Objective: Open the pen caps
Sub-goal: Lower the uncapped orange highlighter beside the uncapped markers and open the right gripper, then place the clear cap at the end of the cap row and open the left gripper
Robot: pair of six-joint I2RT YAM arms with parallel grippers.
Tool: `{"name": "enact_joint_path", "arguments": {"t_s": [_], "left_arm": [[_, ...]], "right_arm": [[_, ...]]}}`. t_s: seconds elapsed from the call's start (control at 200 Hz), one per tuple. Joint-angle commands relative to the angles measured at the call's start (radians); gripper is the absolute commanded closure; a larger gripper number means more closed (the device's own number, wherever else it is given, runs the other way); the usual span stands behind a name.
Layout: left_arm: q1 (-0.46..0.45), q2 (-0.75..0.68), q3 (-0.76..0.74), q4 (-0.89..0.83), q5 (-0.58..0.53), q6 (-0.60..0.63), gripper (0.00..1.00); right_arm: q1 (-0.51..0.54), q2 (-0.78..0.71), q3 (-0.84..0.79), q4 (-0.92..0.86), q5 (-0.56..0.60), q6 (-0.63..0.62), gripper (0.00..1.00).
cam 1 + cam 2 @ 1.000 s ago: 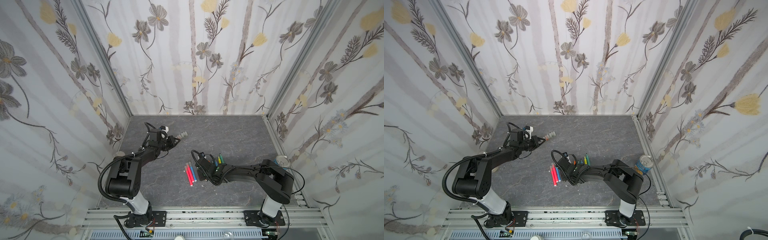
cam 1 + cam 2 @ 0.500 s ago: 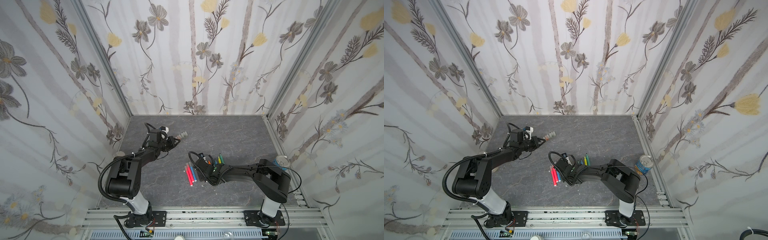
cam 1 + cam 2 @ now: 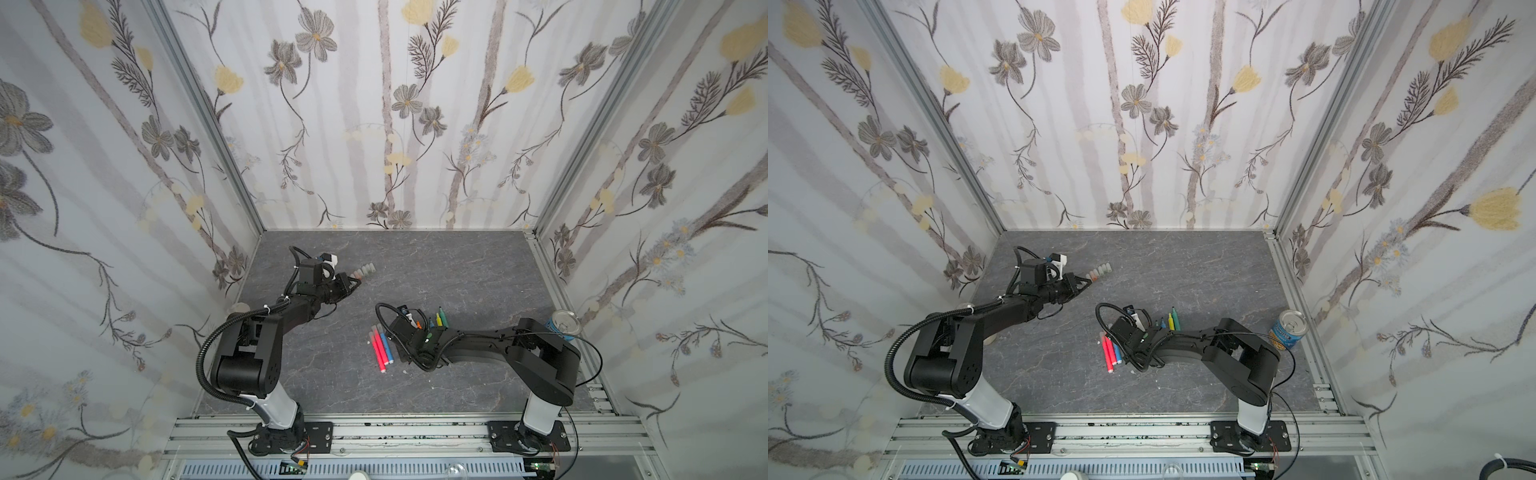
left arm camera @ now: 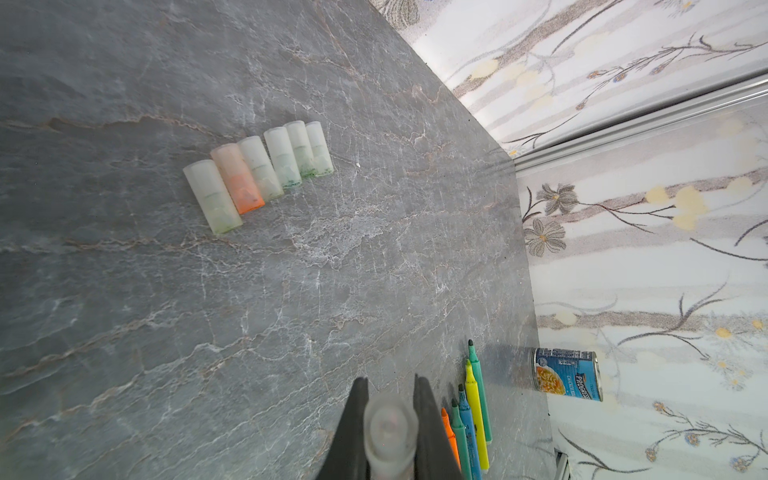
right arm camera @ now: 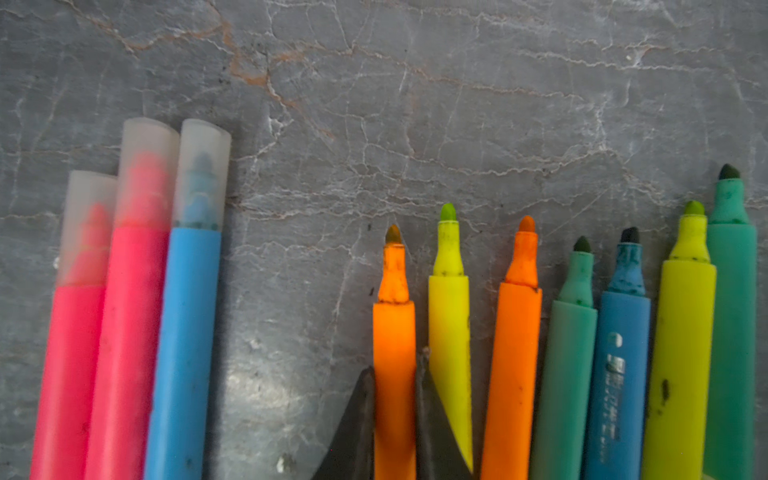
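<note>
Up front, the right gripper [image 5: 395, 363] is clamped on the barrel of a bare-tipped orange pen [image 5: 394, 328], in line with the other uncapped pens [image 5: 681, 332] — over the last second it has edged a touch toward the three capped pens [image 5: 129, 311]. Farther back, the left gripper [image 4: 390, 379] hasn't budged, pinching a loose pen cap [image 4: 390, 424] near the row of six caps [image 4: 257, 166] on the table [image 4: 124, 332]. Seven off, by my count — three to go.
</note>
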Motion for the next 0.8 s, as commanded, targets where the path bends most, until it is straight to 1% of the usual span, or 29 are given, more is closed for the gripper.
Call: {"name": "enact_joint_path", "arguments": {"t_s": [0.0, 0.24, 0.52, 0.635, 0.799], "left_arm": [[0.002, 0.001, 0.000, 0.039, 0.007, -0.002, 1.00], [0.004, 0.022, 0.002, 0.041, 0.004, 0.002, 1.00], [0.024, 0.086, -0.008, 0.073, -0.006, 0.005, 1.00], [0.034, 0.128, -0.002, 0.089, -0.007, 0.003, 1.00], [0.046, 0.197, 0.036, 0.102, -0.005, 0.001, 1.00]], "right_arm": [[0.001, -0.003, 0.011, -0.033, 0.049, -0.010, 0.82], [-0.001, -0.003, 0.021, -0.040, 0.061, -0.019, 0.75], [-0.003, -0.036, 0.011, -0.039, 0.080, -0.019, 0.72], [-0.007, -0.074, -0.004, -0.018, 0.063, -0.024, 0.71], [-0.021, -0.139, -0.032, 0.033, 0.006, -0.029, 0.69]]}}
